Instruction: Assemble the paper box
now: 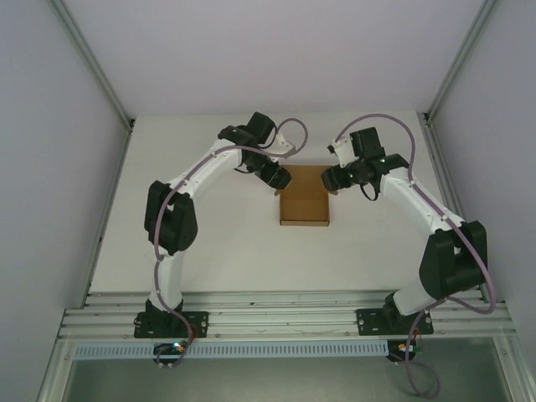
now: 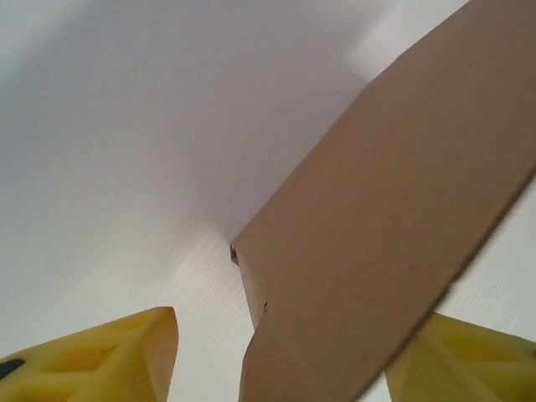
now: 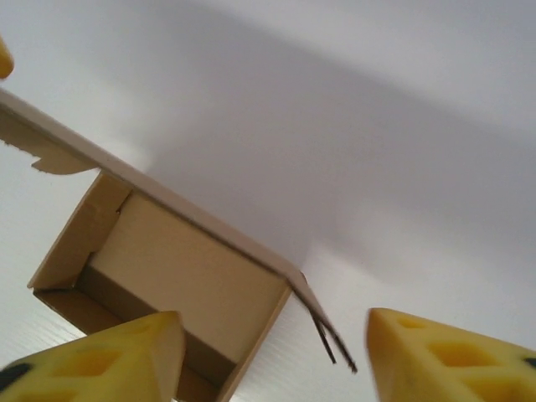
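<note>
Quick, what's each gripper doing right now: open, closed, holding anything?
Left gripper: open, a flap of the paper box between its fingers, not clamped.
Right gripper: open, astride the box's flap edge, nothing held.

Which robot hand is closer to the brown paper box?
Left, narrowly: a raised flap of the paper box passes between the left fingers at its far-left corner. The right fingers flank the far-right corner, box just ahead.

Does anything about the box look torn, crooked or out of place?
Nothing looks damaged. The paper box sits square on the table, open; its far flap stands raised, and a small corner tab sticks out loose. Unfinished, not faulty.
</note>
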{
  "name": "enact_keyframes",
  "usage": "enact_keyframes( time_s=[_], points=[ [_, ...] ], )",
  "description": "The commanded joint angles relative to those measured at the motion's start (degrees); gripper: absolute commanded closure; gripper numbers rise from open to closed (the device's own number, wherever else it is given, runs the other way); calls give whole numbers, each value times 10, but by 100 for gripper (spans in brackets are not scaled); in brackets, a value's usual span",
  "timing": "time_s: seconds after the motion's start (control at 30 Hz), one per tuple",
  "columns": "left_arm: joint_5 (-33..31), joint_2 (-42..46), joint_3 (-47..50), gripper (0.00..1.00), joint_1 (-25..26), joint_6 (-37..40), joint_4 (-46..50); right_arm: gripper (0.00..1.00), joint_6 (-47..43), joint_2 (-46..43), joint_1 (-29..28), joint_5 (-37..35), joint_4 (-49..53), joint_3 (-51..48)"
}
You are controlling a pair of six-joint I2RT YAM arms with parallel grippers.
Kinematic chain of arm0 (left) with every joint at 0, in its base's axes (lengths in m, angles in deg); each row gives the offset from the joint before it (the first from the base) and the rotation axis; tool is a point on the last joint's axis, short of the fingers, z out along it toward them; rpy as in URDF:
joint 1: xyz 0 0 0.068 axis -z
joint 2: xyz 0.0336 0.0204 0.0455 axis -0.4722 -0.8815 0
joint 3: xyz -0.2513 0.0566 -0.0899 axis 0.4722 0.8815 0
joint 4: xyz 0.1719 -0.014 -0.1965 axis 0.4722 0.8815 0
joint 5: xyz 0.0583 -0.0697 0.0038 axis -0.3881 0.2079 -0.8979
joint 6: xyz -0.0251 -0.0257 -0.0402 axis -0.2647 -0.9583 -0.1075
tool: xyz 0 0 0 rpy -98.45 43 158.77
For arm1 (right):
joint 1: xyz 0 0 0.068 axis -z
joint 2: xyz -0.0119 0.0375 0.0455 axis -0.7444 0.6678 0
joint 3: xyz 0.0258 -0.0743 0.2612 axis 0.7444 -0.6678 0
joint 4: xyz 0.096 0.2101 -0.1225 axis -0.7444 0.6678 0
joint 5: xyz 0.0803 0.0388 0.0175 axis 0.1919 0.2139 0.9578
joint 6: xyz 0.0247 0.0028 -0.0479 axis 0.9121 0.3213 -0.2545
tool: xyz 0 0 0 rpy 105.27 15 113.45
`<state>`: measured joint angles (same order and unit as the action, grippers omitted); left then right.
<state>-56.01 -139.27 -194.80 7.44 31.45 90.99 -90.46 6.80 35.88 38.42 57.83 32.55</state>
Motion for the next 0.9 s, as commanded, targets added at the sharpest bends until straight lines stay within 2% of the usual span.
enact_keyframes(
  time_s=[0.0,0.07,0.17,0.2,0.33,0.43,0.63,0.87],
  points=[
    [-14,11,-28,43,8,25,41,49,-21,19,4,27,46,20],
    [-26,13,-29,52,12,25,44,54,-21,19,3,31,44,17],
    [-41,16,-28,58,19,28,47,55,-21,18,3,30,42,12],
    [-46,15,-28,64,21,28,47,56,-21,19,4,29,40,10],
    [-69,-1,-47,82,23,16,54,69,-20,27,3,25,39,12],
    [-73,-10,-64,92,24,9,61,77,-19,37,3,19,46,17],
    [-84,-4,-59,98,33,28,64,72,-26,41,3,-17,40,16],
    [-85,-4,-54,100,33,42,64,72,-34,54,4,2,20,13]
  ],
)
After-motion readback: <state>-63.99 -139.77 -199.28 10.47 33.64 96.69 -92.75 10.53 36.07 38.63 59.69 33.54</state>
